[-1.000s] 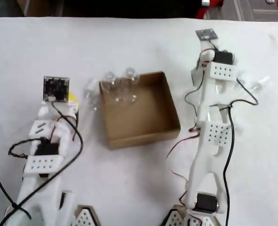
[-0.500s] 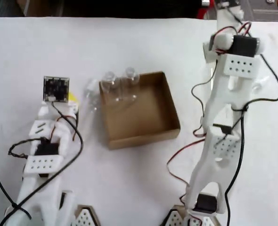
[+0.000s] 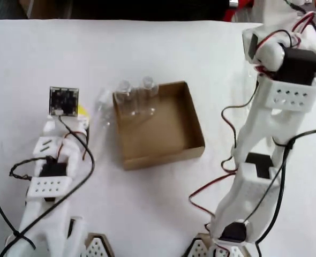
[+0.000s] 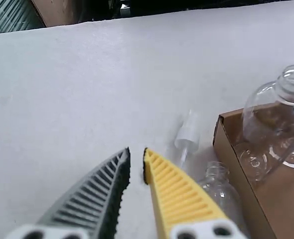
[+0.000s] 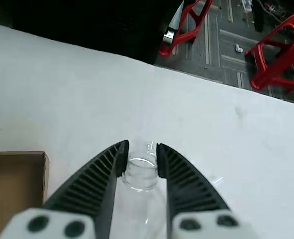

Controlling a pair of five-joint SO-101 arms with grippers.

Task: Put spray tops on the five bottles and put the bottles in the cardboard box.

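A: Anything new nearest us?

B: No. The grey-and-yellow left gripper [image 4: 137, 159] stays slightly open, empty, near a white spray top [image 4: 187, 137] and a clear lying bottle [image 4: 219, 186] just beside the brown cardboard box [image 3: 163, 155].

A: And inside it?

B: Two clear standing bottles [image 3: 136, 99], both without tops.

A: Farther off?

B: The right arm has risen from the table. Its black right gripper [image 5: 142, 154] pinches the neck of a clear uncapped bottle [image 5: 141, 179]. I judge that bottle needs its top before it is boxed.
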